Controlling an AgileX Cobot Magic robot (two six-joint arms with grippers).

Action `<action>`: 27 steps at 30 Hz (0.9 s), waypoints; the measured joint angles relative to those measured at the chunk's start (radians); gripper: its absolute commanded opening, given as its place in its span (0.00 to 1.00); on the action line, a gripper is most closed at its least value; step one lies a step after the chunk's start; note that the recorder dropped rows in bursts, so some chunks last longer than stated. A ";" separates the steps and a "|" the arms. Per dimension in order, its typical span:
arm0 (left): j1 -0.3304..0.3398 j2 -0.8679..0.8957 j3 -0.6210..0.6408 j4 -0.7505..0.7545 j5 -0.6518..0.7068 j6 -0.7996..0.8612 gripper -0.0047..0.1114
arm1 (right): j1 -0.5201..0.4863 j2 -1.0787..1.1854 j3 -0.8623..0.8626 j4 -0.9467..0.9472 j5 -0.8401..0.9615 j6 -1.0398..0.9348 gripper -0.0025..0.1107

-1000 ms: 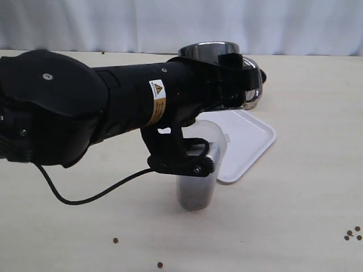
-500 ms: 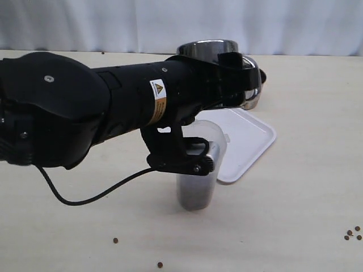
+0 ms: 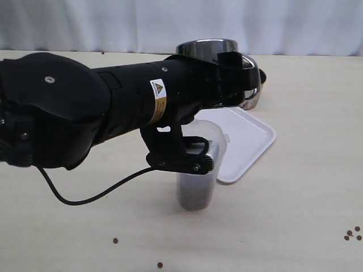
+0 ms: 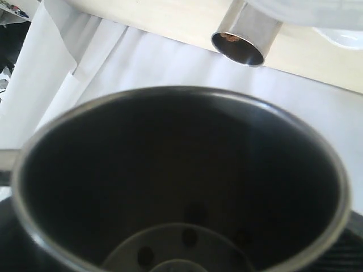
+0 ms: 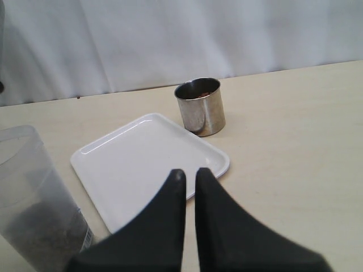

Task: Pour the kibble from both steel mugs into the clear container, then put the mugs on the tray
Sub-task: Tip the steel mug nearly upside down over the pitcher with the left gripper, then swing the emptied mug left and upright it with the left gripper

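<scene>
My left gripper [image 3: 236,67] is shut on one steel mug [image 3: 207,50], held in the air above and behind the clear container [image 3: 198,167]. The left wrist view looks into this mug [image 4: 170,93]; its inside is dark and I see a few pellets at its bottom. The container holds kibble [image 3: 195,195] in its lower part. The other steel mug [image 5: 199,107] stands on the table beyond the tray [image 5: 142,164], with kibble [image 5: 198,86] inside. My right gripper [image 5: 190,173] is shut and empty, short of the tray. It is out of the exterior view.
Loose kibble lies on the table at the front right [image 3: 351,233] and front left [image 3: 115,240]. My left arm [image 3: 85,113] and its cable [image 3: 85,198] fill the left half of the exterior view. A white curtain [image 3: 283,22] closes the back.
The held mug has risen very slightly; nothing else has moved.
</scene>
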 measured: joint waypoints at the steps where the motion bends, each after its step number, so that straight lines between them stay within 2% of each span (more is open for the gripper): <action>1: 0.000 0.000 0.000 0.000 0.000 0.000 0.04 | 0.000 0.000 0.000 0.000 0.000 0.000 0.06; 9: 0.000 0.002 0.000 0.000 0.005 0.006 0.04 | 0.000 0.000 0.000 0.000 0.000 0.000 0.06; 15: 0.002 0.002 0.000 -0.012 0.005 -0.208 0.04 | 0.000 0.000 0.000 0.000 0.000 0.000 0.06; 17: 0.023 0.002 -0.002 -0.056 -0.002 -0.247 0.04 | 0.000 0.000 0.000 0.000 0.000 0.000 0.06; 22: 0.124 -0.011 -0.002 -0.259 -0.085 -0.347 0.04 | 0.000 0.000 0.000 0.000 0.000 0.000 0.06; 27: 0.307 -0.079 -0.002 -0.541 -0.300 -0.495 0.04 | 0.000 0.000 0.000 0.000 0.000 0.000 0.06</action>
